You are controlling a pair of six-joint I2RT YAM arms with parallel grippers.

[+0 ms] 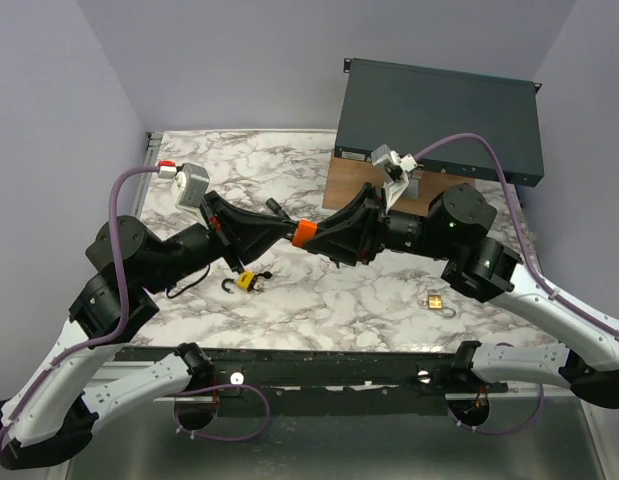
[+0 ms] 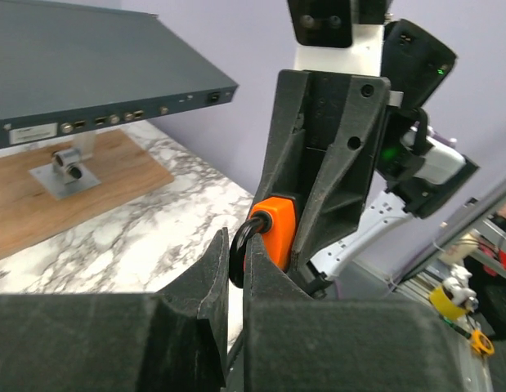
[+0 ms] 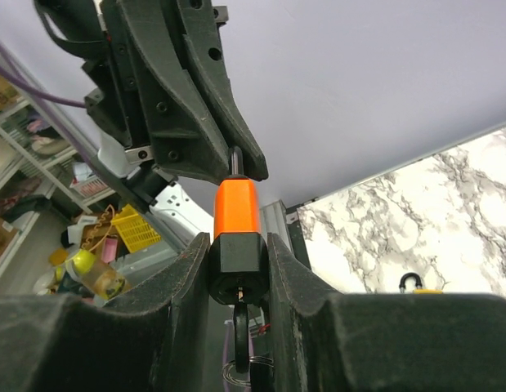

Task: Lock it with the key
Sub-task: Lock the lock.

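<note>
An orange and black padlock (image 1: 305, 233) hangs in mid-air between both grippers over the marble table (image 1: 359, 300). My right gripper (image 3: 237, 263) is shut on the lock's black lower body (image 3: 237, 260), with the orange part (image 3: 235, 206) sticking out past the fingertips. A black-headed key (image 3: 241, 325) with a wire ring sits in the keyhole on the lock's underside. My left gripper (image 2: 235, 263) is shut on the lock's black shackle (image 2: 238, 255), right beside the orange body (image 2: 273, 233). The two grippers (image 1: 279, 228) (image 1: 327, 238) meet nose to nose.
A yellow padlock (image 1: 249, 281) with its shackle open lies on the table below the left gripper. A small brass padlock (image 1: 437, 301) lies at the right. A dark flat box (image 1: 439, 120) stands over a wooden board (image 1: 354, 185) at the back right.
</note>
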